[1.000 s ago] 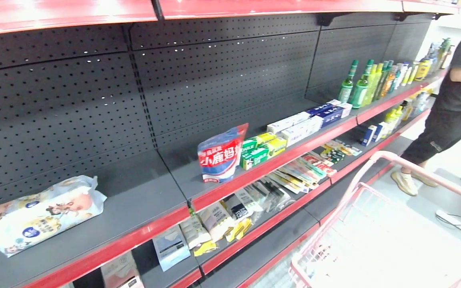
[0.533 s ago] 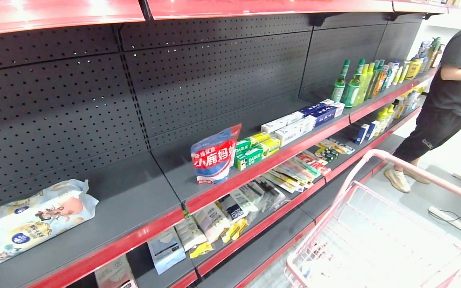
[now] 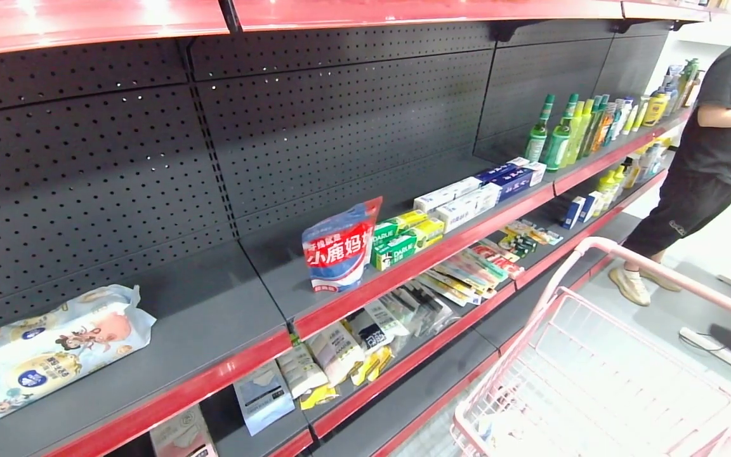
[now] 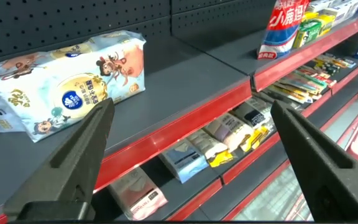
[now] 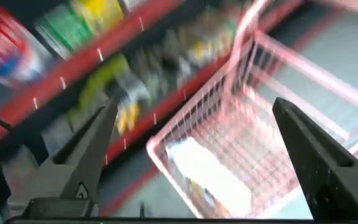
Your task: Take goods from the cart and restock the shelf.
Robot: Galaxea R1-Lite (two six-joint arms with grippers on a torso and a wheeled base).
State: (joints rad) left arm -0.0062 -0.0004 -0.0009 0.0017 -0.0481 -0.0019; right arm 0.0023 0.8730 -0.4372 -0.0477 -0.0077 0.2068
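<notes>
A pink wire cart stands in front of the black shelf with red edges. On that shelf lie a printed wipes pack, an upright red and blue pouch and green toothpaste boxes. My left gripper hangs open and empty in front of the shelf, near the wipes pack. My right gripper is open above the cart, where a white package lies on the bottom.
Lower shelves hold small packets and toothbrush packs. White and blue boxes and green bottles fill the shelf to the right. A wide bare stretch of shelf lies between the wipes pack and the pouch. A cable crosses the floor.
The head camera swung slightly from one second ago, shifting the whole picture left. Since half a second ago, a dark part of my right arm has come in at the right edge above the cart.
</notes>
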